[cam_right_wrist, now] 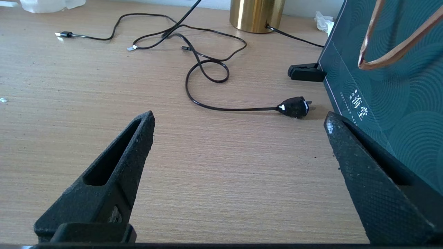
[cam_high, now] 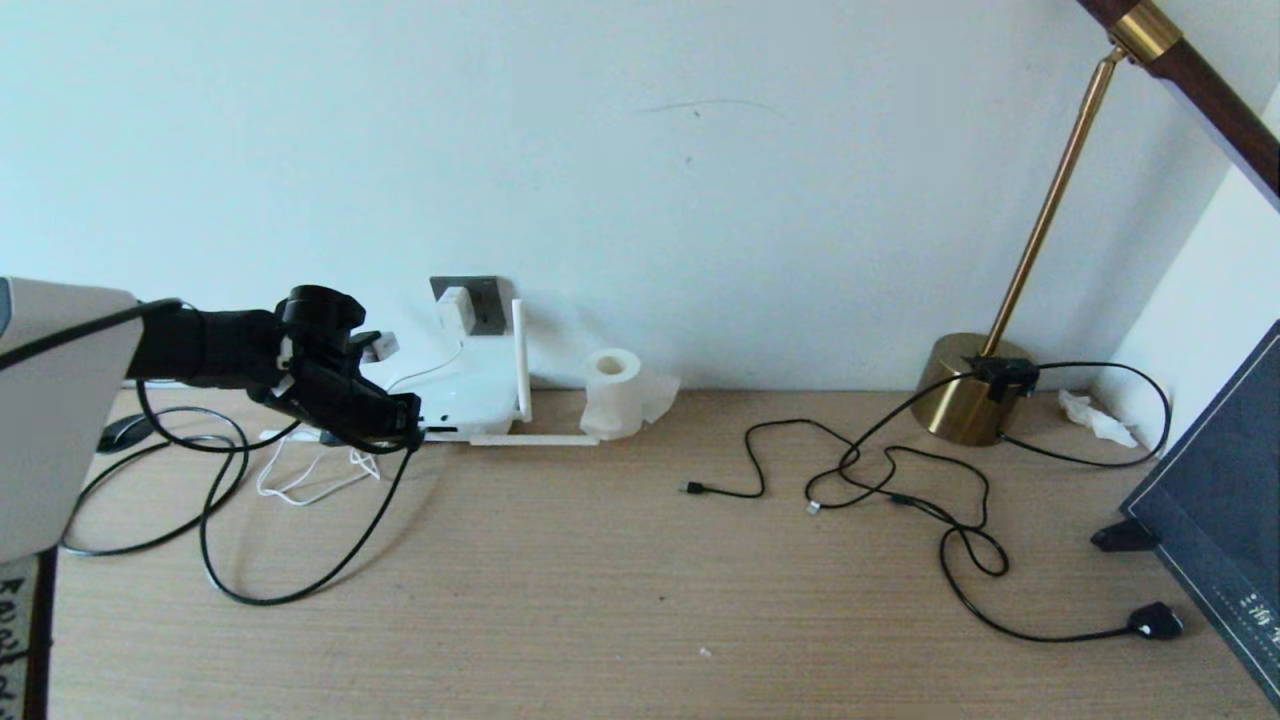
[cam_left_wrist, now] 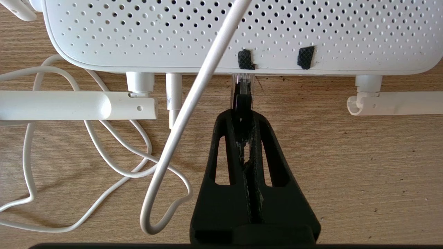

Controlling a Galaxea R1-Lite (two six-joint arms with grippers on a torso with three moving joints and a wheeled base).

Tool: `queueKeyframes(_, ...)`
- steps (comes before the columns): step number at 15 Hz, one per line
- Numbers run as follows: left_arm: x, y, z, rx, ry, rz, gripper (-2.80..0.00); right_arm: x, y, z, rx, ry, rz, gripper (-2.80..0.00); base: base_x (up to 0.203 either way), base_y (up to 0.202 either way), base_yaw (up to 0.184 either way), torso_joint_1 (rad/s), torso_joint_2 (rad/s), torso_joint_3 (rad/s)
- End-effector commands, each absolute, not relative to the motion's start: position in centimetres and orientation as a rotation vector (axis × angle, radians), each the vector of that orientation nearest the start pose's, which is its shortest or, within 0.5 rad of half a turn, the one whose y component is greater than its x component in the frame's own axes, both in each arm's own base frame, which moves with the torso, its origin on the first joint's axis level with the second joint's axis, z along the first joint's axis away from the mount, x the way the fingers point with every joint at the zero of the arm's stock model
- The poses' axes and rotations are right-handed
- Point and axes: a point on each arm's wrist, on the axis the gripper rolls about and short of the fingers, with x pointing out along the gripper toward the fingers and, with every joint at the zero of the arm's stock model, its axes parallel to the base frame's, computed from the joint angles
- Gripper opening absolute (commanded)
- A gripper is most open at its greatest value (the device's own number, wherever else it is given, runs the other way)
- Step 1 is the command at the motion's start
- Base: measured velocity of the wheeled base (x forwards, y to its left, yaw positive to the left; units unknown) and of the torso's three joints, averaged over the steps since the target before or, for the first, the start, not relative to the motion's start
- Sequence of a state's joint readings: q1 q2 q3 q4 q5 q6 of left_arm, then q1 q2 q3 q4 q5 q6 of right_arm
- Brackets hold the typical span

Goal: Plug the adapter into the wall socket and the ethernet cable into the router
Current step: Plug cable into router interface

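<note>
The white router (cam_high: 470, 395) lies flat against the wall at the left, one antenna upright (cam_high: 518, 360). Above it the white adapter (cam_high: 455, 310) sits on the grey wall socket (cam_high: 488, 298), its thin cord (cam_left_wrist: 193, 103) trailing over the router (cam_left_wrist: 242, 34). My left gripper (cam_high: 408, 432) (cam_left_wrist: 242, 116) is shut on the ethernet cable's plug (cam_left_wrist: 242, 90), whose clear tip is at a port on the router's front edge. The black ethernet cable (cam_high: 300, 590) loops back over the table. My right gripper (cam_right_wrist: 238, 121) hovers open and empty over bare table, out of the head view.
A toilet-paper roll (cam_high: 612, 392) stands right of the router. Thin black USB cords (cam_high: 880, 480) and the lamp cord's bulky plug (cam_high: 1155, 621) (cam_right_wrist: 294, 106) lie at the right, by the brass lamp base (cam_high: 965, 400) and a dark box (cam_high: 1220, 510). White cord loops (cam_high: 310, 480) lie under the left arm.
</note>
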State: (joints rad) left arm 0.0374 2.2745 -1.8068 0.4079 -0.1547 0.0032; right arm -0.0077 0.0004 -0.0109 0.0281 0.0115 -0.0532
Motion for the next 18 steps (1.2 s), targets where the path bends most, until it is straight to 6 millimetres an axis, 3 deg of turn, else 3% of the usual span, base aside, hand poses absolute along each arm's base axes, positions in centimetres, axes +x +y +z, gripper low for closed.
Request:
queueKeyframes(1, 44.87, 1.51, 13.96, -0.083, 0.872, -0.107, -2.8, -2.35, 0.05, 7.57, -0.054, 0.018, 0.005, 0.0, 0.0, 0.0, 0.0, 0.0, 0.0, 0.0)
queueKeyframes(18, 45.13, 1.59, 14.33, -0.08, 0.854, -0.107, -2.8, -2.35, 0.05, 7.56, -0.053, 0.019, 0.005, 0.0, 0.0, 0.0, 0.0, 0.0, 0.0, 0.0)
